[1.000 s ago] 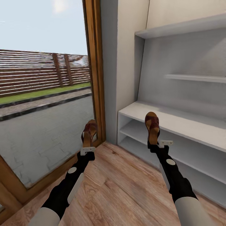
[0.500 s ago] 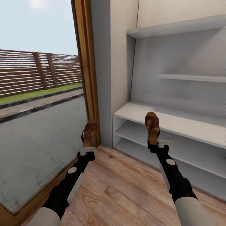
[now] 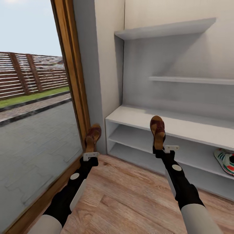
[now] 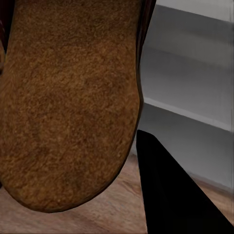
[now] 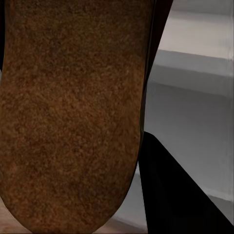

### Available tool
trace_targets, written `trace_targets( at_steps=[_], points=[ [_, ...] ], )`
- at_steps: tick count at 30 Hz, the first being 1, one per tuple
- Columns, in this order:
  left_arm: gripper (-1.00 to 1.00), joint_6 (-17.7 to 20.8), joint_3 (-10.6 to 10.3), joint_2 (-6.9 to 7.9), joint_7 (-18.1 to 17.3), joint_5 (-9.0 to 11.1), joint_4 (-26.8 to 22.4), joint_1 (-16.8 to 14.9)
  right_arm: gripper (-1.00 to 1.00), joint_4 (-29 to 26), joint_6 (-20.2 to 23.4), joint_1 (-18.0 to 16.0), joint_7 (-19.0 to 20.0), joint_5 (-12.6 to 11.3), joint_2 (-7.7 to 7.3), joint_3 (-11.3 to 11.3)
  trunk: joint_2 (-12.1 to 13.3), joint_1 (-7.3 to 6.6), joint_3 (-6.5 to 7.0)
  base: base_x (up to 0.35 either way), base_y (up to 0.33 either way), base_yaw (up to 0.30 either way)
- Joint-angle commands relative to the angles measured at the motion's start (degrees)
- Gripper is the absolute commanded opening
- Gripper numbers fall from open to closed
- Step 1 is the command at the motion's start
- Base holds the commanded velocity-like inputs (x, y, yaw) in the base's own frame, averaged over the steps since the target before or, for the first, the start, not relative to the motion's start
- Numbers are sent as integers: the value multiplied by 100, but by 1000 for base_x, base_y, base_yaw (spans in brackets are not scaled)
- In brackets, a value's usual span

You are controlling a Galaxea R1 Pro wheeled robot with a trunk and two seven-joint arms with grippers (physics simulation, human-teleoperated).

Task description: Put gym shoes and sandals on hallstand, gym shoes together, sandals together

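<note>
Sandals sit one in each of my pincers, and I grip both by the heel end with toes pointing up and away. My left gripper [image 3: 91, 155] pinches the left sandal [image 3: 93, 136], which hangs over the corridor floor [image 3: 130, 195] just beside the wooden door frame [image 3: 73, 81]. My right gripper [image 3: 161, 150] pinches the right sandal [image 3: 158, 130], held in front of the hallstand [image 3: 136, 115], level with its bench top. Up close, the tan sole [image 4: 68, 102] crowds my left wrist view, and the other sole [image 5: 73, 112] my right. One gym shoe [image 3: 226, 161] lies on the hallstand's lower open shelf, well off to my right.
</note>
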Motion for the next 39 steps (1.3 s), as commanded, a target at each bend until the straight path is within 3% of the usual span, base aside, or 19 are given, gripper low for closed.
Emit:
trace_targets(
  at_steps=[1, 25, 39],
  points=[
    [-100, 32, -17, 4, 36, 29, -12, -2, -100, -12, 37, -2, -10, 41, 1, -1, -3, -1, -5, 0, 61, -266],
    [-100, 37, -18, 7, 42, 19, -14, -2, -100, -36, 40, -2, -10, 48, -5, -15, -3, -1, -5, 0, 230, -256],
    [-100, 37, -9, 12, 56, 1, -13, -2, -100, -38, 39, -2, -10, 48, -5, -15, -3, -1, 1, 0, 23, -98]
  ],
)
